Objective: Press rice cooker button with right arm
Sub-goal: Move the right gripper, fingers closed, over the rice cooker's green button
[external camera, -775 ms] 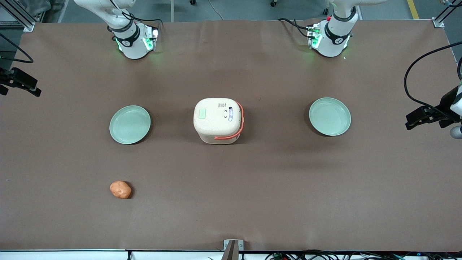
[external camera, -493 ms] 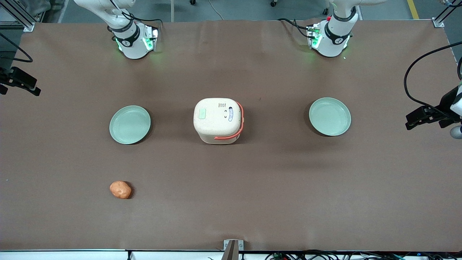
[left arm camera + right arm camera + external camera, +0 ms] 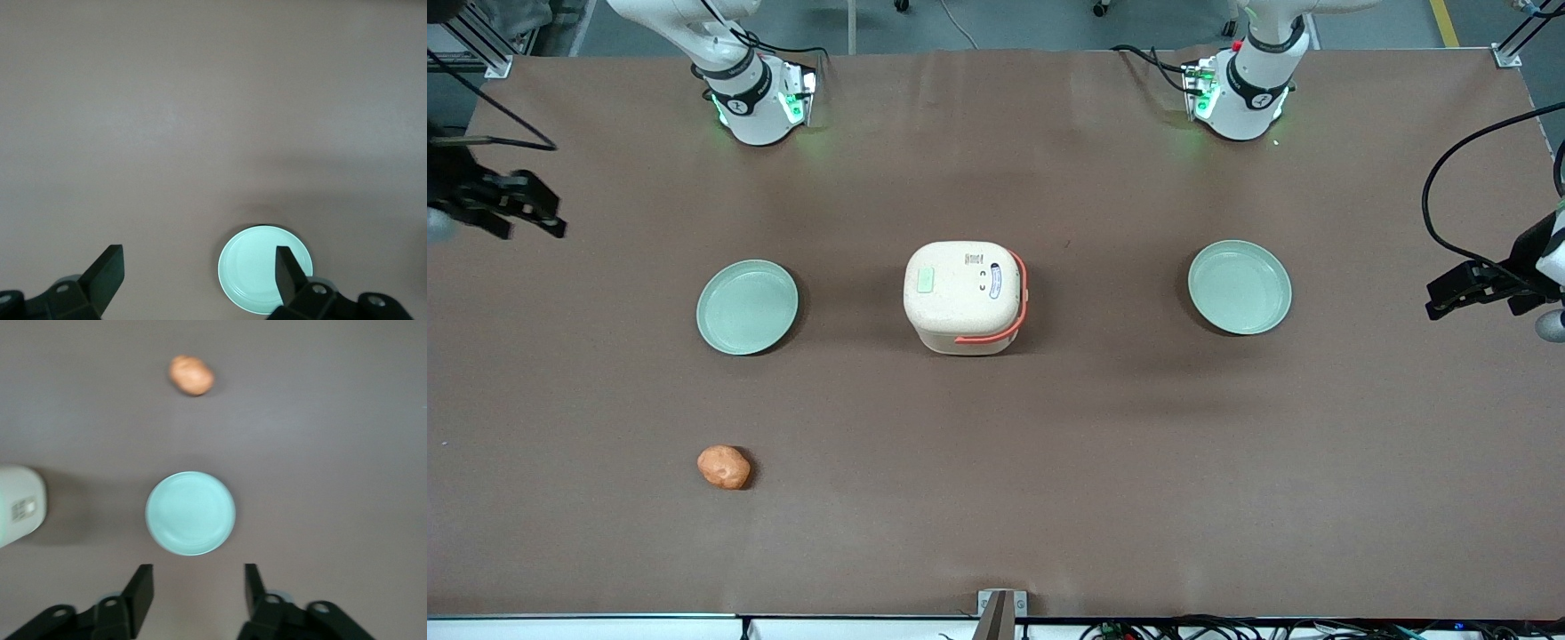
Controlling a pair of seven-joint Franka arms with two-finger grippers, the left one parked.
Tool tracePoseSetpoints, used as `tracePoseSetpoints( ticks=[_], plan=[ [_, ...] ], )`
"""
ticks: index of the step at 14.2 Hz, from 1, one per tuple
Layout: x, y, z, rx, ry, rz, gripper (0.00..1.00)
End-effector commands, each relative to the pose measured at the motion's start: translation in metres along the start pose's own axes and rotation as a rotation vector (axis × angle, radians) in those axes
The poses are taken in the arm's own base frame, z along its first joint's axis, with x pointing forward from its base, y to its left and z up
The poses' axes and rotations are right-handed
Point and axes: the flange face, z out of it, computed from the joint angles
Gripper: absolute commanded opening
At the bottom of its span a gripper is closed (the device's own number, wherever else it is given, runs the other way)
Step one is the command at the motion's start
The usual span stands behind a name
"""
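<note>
Hovering at the middle-left edge of the front view, your end effector (image 3: 511, 209) is well apart from the rice cooker (image 3: 963, 296), which sits at the centre of the worktop (image 3: 996, 462); in the right wrist view its fingers (image 3: 139, 590) stand apart with nothing between them, looking down on the pale green plate (image 3: 191, 513) at the working arm's end. You can judge the reach as barely begun: no contact with the cooker has been made. Its lid is shut, the salmon handle (image 3: 1009, 316) is folded down along the side toward the parked arm, and the pale green button (image 3: 925, 281) faces upward on the lid's working-arm side, so a press from above looks open to you. A second plate (image 3: 1240, 286) lies toward the parked arm's end, and a small orange lump (image 3: 724, 467) rests nearer the front camera than the first plate. The worktop is a plain matte brown sheet; grey floor, cables and frame posts ring it.
</note>
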Motion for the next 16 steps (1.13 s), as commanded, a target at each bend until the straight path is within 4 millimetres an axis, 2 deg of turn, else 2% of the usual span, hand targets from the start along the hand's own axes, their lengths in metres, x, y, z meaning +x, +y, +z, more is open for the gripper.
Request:
tracePoseSetpoints(
  ticks=[1, 5, 7, 9, 13, 16],
  plan=[
    [0.013, -0.055, 0.033, 0.038, -0.060, 0.012, 0.00],
    [0.026, -0.173, 0.075, 0.023, -0.059, -0.061, 0.00],
    [0.025, -0.235, 0.104, 0.013, -0.052, 0.007, 0.00],
    [0.021, -0.281, 0.127, 0.008, -0.044, 0.043, 0.00],
    [0.011, -0.349, 0.187, -0.018, -0.064, 0.061, 0.00],
    [0.007, -0.368, 0.217, -0.039, -0.088, 0.043, 0.00]
  ],
)
